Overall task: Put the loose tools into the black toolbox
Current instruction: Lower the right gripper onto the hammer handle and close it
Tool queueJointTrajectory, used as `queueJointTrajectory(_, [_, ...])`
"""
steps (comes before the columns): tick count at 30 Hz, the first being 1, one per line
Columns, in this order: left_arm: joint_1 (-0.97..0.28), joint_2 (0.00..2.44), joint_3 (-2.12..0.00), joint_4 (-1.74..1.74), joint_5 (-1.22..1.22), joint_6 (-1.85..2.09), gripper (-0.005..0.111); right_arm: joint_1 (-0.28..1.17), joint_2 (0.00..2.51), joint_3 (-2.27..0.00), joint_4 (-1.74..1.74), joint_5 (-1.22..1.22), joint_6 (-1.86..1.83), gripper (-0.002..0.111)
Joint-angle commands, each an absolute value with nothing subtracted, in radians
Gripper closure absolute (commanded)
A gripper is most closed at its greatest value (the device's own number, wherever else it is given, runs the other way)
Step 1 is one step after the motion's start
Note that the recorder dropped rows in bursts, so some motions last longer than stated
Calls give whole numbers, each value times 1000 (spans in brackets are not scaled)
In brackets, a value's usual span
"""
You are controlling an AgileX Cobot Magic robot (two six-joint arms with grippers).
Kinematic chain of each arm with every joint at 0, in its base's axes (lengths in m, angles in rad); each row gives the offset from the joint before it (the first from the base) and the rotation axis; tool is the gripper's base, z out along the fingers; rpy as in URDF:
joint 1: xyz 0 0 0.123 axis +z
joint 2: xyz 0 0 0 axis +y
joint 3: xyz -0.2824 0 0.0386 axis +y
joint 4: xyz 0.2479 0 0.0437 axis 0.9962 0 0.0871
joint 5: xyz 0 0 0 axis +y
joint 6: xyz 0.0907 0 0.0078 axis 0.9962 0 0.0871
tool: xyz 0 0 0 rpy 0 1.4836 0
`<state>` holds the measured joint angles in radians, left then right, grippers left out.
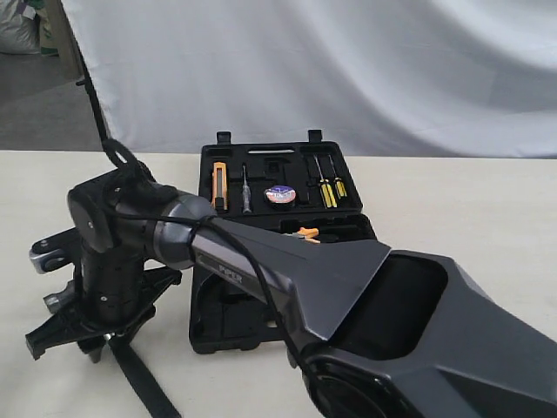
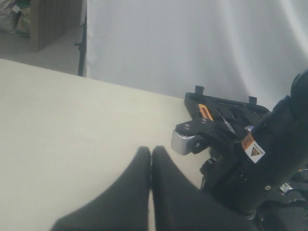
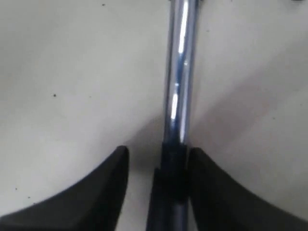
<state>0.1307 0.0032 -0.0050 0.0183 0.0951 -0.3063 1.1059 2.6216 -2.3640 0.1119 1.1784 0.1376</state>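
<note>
Loses much of the black toolbox [image 1: 213, 326] behind the right arm [image 1: 261, 270]; left of it, catches the hammer's black handle.

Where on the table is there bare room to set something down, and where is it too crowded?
Free: the table right of the black toolbox, up to the white backdrop; also the far left corner. Crowded: left of the toolbox, where the right arm hangs over the hammer.

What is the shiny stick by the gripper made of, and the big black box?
The stick looks like polished metal: silvery, with bright light streaks. Its dark end may be rubber or plastic. The black toolbox looks like dull moulded plastic, with shaped hollows for tools.
</note>
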Motion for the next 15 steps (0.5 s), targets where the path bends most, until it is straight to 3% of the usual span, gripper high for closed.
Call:
queueJointTrajectory(1, [156, 0, -8, 23, 88, -311, 106, 1109, 2654, -2347, 139, 1221, 124, 42])
queueJointTrajectory(4, [156, 0, -8, 23, 88, -311, 106, 1107, 2645, -2347, 193, 1221, 88, 38])
queueJointTrajectory(15, [156, 0, -8, 23, 88, -311, 106, 1066, 2574, -2347, 172, 1221, 67, 39])
